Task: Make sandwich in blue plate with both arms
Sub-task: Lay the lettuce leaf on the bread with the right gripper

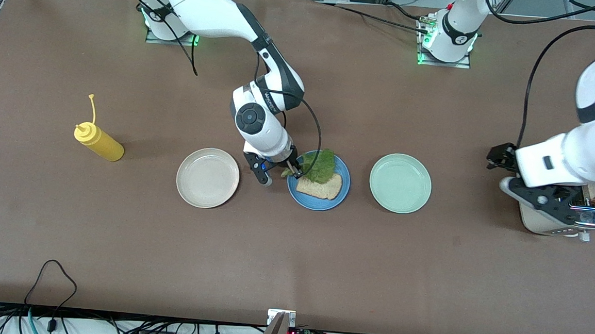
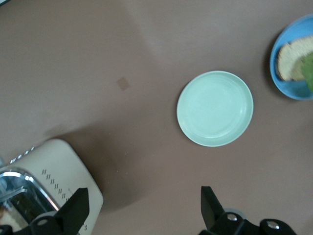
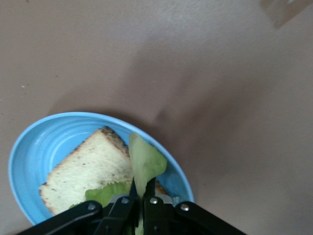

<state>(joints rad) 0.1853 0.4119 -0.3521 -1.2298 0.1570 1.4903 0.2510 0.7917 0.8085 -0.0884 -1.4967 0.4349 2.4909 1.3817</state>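
Right end effector [image 1: 291,171] over the blue plate's [image 1: 317,204] rim, fingers pinched tight on the lettuce leaf [image 1: 320,166]. Leaf draped across one bread slice [image 1: 320,186] lying in that plate, between cream plate [image 1: 207,177] and mint-green plate [image 1: 400,183]. Left end effector [image 2: 142,208] spread wide, holding nothing, above the toaster [image 1: 566,212] at the left arm's end of the surface [image 1: 292,259].

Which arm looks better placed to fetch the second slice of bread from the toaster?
The left. Its open gripper hangs right beside the toaster, where a slice still sits. The right gripper is busy over the blue plate, shut on the lettuce leaf.
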